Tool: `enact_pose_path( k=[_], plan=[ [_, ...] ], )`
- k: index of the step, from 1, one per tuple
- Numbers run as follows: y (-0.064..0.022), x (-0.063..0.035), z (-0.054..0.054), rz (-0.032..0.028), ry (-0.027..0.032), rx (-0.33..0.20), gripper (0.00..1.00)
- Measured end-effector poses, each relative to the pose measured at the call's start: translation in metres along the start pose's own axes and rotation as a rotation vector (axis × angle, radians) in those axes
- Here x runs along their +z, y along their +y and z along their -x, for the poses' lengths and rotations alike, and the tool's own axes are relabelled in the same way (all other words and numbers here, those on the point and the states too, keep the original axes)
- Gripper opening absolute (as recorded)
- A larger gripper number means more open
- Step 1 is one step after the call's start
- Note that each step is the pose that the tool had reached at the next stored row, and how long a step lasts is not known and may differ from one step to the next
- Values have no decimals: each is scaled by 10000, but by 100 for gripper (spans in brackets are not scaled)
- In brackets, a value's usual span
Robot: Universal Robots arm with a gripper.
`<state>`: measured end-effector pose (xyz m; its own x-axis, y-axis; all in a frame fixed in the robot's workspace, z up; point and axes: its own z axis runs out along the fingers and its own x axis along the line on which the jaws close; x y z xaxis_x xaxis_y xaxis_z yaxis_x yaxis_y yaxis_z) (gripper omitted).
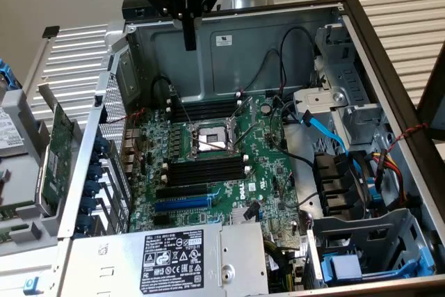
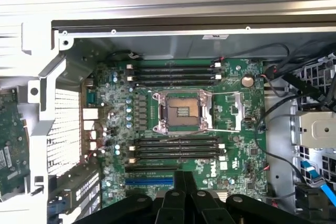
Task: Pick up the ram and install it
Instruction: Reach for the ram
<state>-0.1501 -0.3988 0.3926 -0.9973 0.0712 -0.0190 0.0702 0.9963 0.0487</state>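
Hand [image 1: 189, 43] shut and empty above far wall of computer case [image 1: 208, 67]; memory slots [image 1: 205, 110] bare, ram not yet installed.

Open computer case [image 1: 208, 46], side panel off, with a green motherboard [image 1: 268, 172] across its floor. Dead centre sits the CPU socket [image 1: 211, 140], metal frame around it. Coin battery [image 1: 266, 108] near it, toward the exterior view's right. Blue slot [image 1: 182, 203] lies close to the labelled power supply [image 1: 104, 262]. A blue cable [image 1: 325, 134] runs toward the drive bays at the exterior view's right. A green expansion card [image 1: 59, 151] stands outside the case, at the exterior view's left.
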Motion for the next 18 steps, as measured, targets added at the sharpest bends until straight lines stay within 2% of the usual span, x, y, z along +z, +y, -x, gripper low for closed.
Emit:
enact_pose_path(
  k=[9, 18],
  plan=[
    [-35, -9, -346, -1, 16, 1, 11],
    [-134, -20, -701, -1, 28, 1, 11]
  ],
)
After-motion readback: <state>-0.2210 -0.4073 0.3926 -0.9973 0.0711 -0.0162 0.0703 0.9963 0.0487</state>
